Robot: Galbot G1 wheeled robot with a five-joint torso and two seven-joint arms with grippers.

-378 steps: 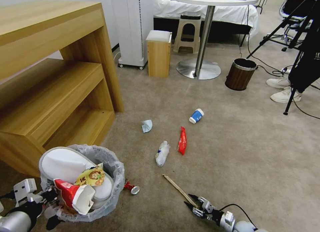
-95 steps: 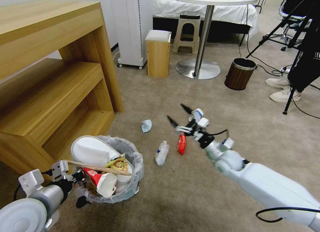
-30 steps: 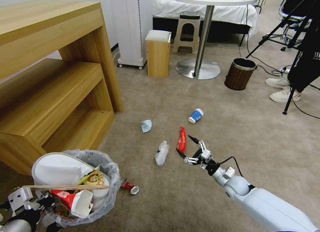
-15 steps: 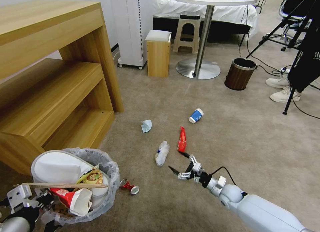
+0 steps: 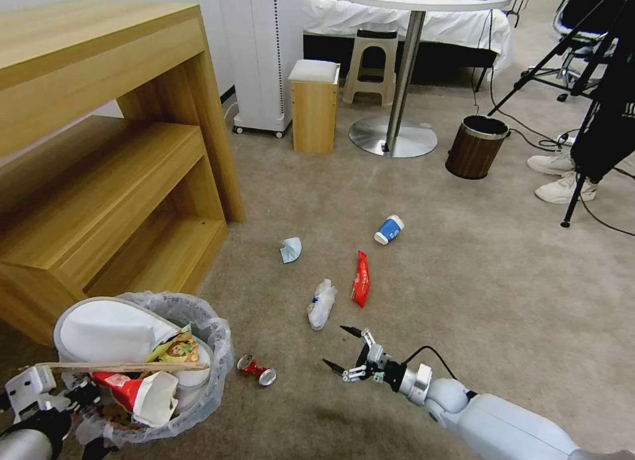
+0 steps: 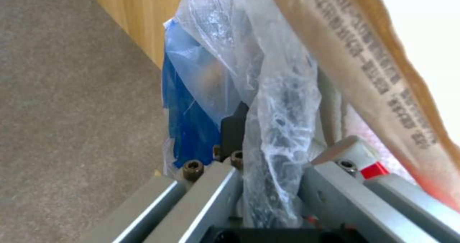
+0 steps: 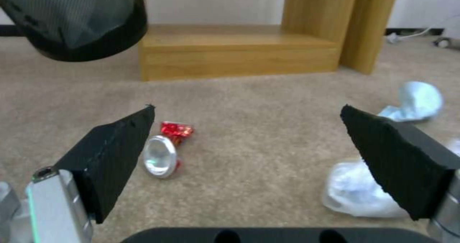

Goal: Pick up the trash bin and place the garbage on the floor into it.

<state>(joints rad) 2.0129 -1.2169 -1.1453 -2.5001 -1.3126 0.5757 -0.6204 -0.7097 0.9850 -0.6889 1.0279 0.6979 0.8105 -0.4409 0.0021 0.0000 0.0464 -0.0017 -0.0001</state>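
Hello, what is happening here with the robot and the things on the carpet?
The robot is collecting litter. Its left gripper holds the bin by the lined rim; slippers, a carton and a stick already lie in it. The right gripper, jaws wide open, hovers low over the floor, facing the can. The bottle, wrapper, cup and tissue lie loose.

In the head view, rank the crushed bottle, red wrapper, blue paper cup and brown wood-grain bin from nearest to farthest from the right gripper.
From the open right gripper:
1. Crushed bottle, just beyond it.
2. Red wrapper, slightly farther.
3. Blue paper cup, mid-floor.
4. Brown wood-grain bin, far right.
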